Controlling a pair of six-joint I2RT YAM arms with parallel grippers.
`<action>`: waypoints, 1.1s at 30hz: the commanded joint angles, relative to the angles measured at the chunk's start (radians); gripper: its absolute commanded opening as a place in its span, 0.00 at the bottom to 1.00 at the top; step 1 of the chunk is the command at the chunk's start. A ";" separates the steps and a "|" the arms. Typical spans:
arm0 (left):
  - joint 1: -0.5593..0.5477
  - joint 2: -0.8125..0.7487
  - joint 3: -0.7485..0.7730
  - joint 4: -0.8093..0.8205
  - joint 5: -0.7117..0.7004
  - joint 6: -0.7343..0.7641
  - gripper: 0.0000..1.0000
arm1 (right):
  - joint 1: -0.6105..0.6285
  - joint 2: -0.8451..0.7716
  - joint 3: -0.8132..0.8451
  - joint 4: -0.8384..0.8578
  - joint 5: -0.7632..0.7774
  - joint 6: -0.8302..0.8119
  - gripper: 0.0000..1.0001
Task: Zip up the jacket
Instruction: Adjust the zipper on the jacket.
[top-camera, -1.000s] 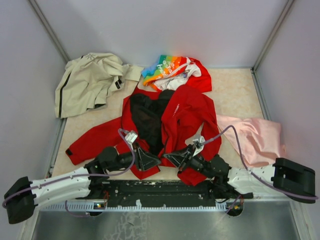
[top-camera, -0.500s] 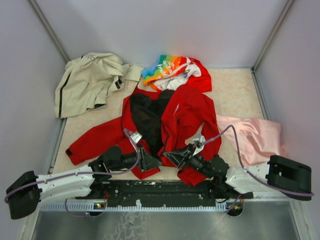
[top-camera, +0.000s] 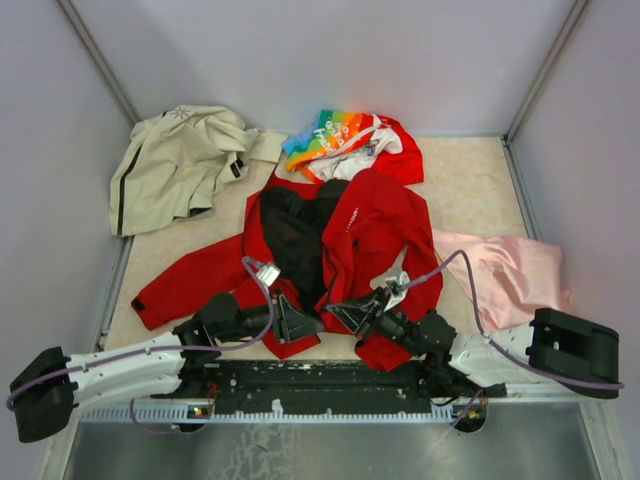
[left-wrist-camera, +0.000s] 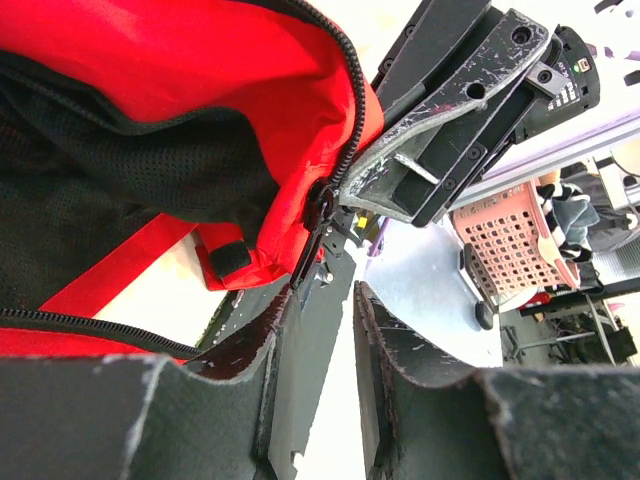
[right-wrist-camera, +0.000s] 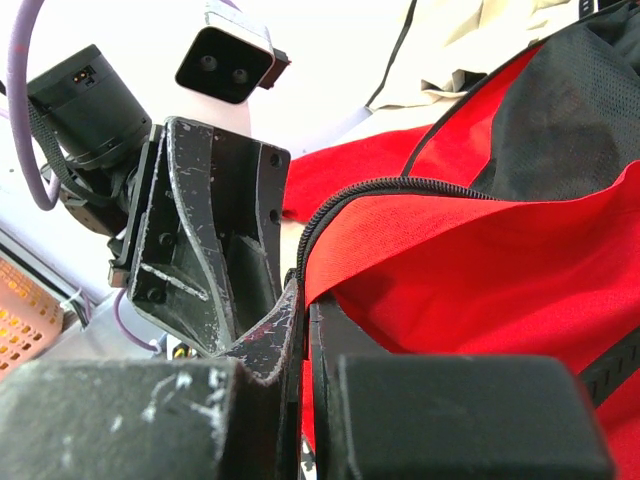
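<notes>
**Position.** The jacket (top-camera: 370, 225) lay open, front upward. Its bottom edge was drawn in to the two sets of fingers.

**Grippers.**
- The right gripper (right-wrist-camera: 305, 300) was pressed together on the red front edge. The zip teeth (right-wrist-camera: 400, 187) arched away just above its tips.
- The left gripper (left-wrist-camera: 325, 300) stood partly apart. The zip end (left-wrist-camera: 322, 235) hung just beyond its tips, at the mouth of the gap.

**Judgement.** The step in hand was joining the two zip halves at the bottom. It would be done well by holding the right-hand edge taut and square. The left fingers should then come onto the zip end without bunching cloth between them.

**Not made out.**
- The opposite half's bottom end, which was hidden behind both grippers from above.
- Whether the left fingers bore on the zip end.
- Whether that piece was slider or pin.
</notes>
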 joint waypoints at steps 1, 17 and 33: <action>-0.005 -0.005 0.039 0.034 0.013 -0.004 0.33 | -0.005 0.013 -0.064 0.111 0.040 -0.023 0.00; -0.005 -0.039 -0.018 0.126 -0.060 -0.080 0.32 | -0.005 0.013 -0.076 0.146 0.024 -0.011 0.00; -0.005 -0.024 -0.048 0.147 -0.092 -0.119 0.39 | -0.005 0.019 -0.090 0.181 0.022 -0.002 0.00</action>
